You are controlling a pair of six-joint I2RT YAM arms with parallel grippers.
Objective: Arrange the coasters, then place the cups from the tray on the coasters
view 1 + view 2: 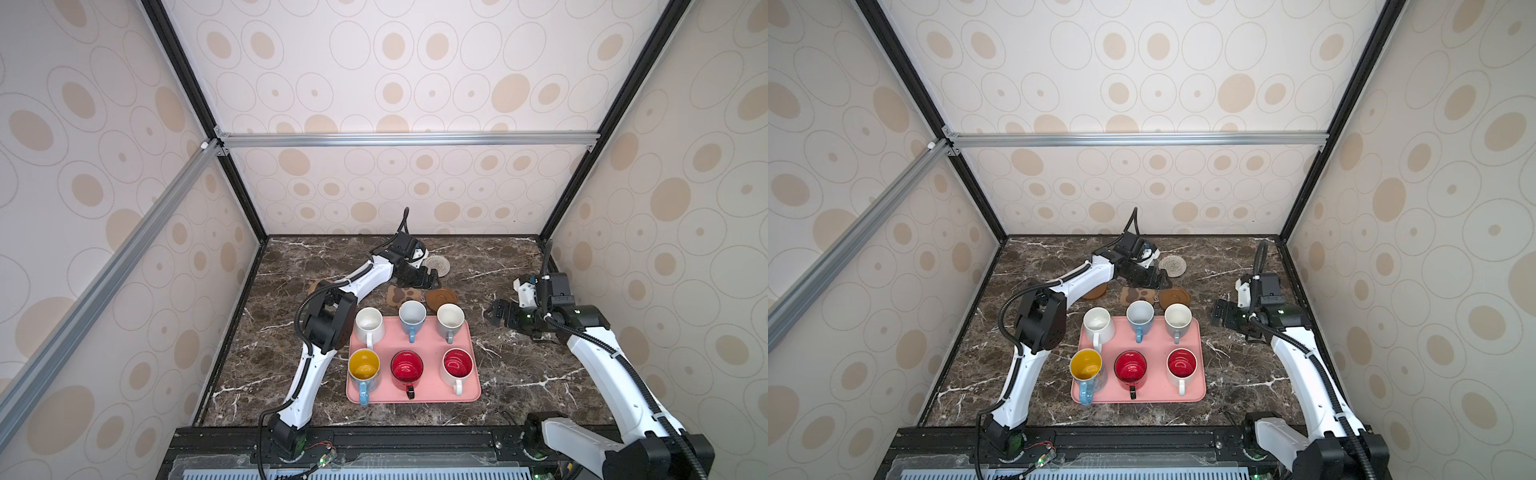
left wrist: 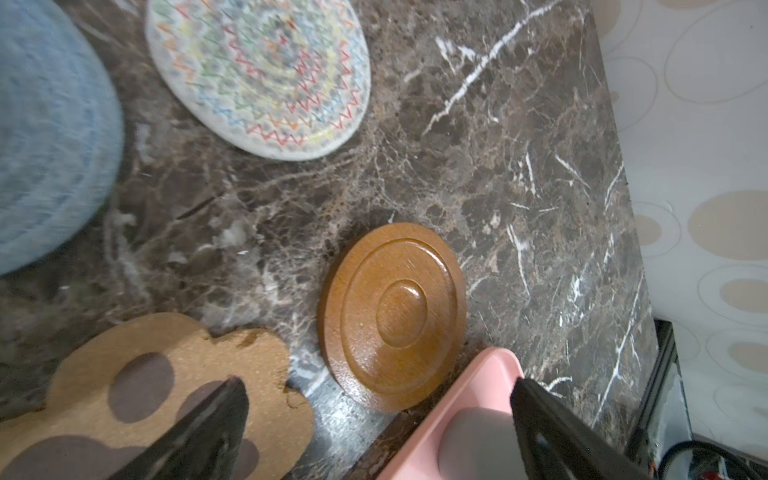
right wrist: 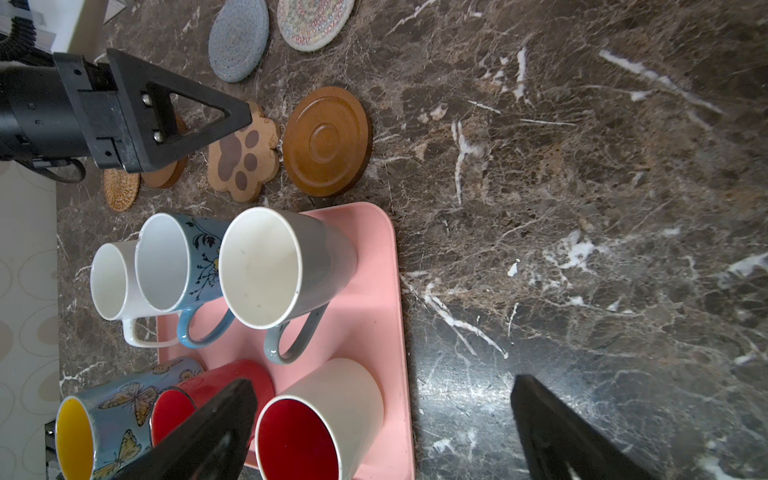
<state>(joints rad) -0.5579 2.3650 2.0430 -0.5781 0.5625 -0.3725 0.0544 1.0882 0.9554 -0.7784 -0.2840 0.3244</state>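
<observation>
- Hovering w/ left gripper [image 1: 431,282] wide open, empty, above paw coaster [image 1: 402,296] & wooden disc [image 1: 440,297], just behind tray [image 1: 430,343].
- Risks bumping grey-white cup [image 1: 450,318] on tray, or sliding disc, on descent.
- Right gripper [image 1: 494,313] wide, empty, beside tray.

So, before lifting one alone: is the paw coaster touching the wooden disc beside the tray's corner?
Apart. The left wrist view shows a strip of bare marble between the paw coaster and the wooden disc.
</observation>
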